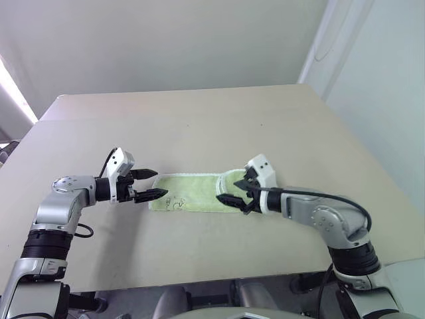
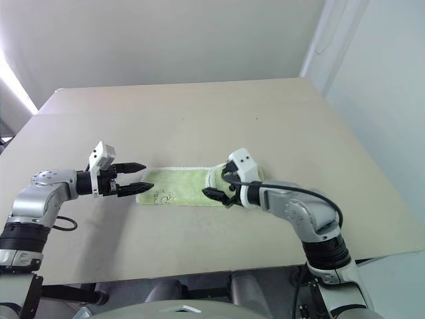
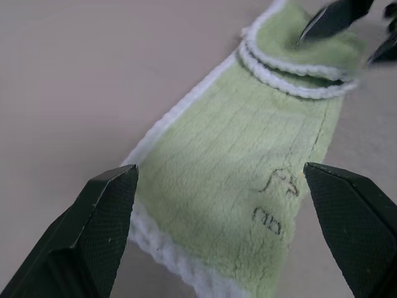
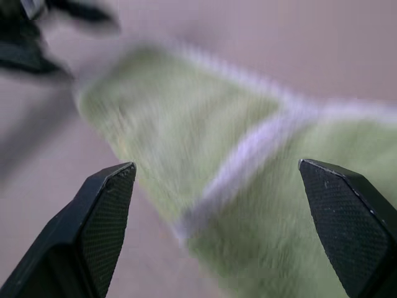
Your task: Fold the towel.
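The beige surface [image 1: 199,119] carries the towel [image 1: 192,193] near its front edge, lying as a narrow green strip between the two arms. It looks already folded lengthwise, and its right end is turned back over itself, a white-edged flap resting on top. The task seems well along; what is left is likely bringing the remaining length over and tidying. The right hand [image 1: 240,189] hovers over that flap, fingers spread, holding nothing. The left hand [image 1: 151,184] waits just beside the towel's left end, also spread and empty.
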